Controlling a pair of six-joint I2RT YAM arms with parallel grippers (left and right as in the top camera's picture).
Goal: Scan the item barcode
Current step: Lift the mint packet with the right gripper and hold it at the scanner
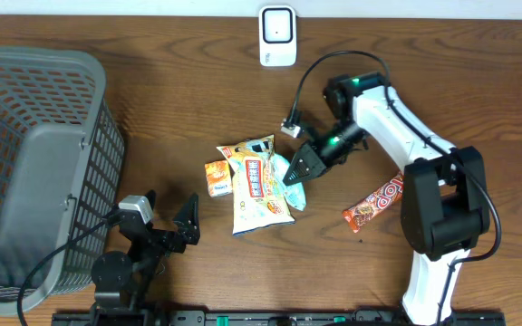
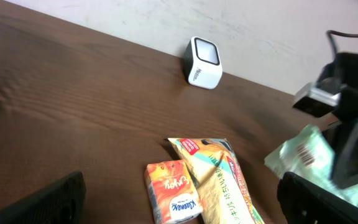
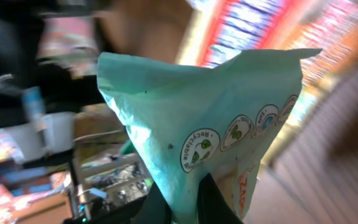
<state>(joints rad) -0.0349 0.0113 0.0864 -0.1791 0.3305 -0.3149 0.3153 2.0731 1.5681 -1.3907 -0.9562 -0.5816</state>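
Wood tabletop (image 1: 152, 109), scanner (image 1: 277, 36) at far edge: right fingers (image 1: 303, 166) pinch teal pouch (image 3: 210, 124) by one end, just beside the snack bag (image 1: 259, 186), probably to keep its barcode (image 2: 303, 150) side free for the scanner; left fingers (image 2: 55, 199) spread, idle, parked near basket (image 1: 62, 56).

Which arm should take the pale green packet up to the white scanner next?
Right. The right arm has its jaws shut on the pale green plastic packet and sits nearer the white box-shaped scanner. The left arm has open, empty jaws beside the grey mesh basket.
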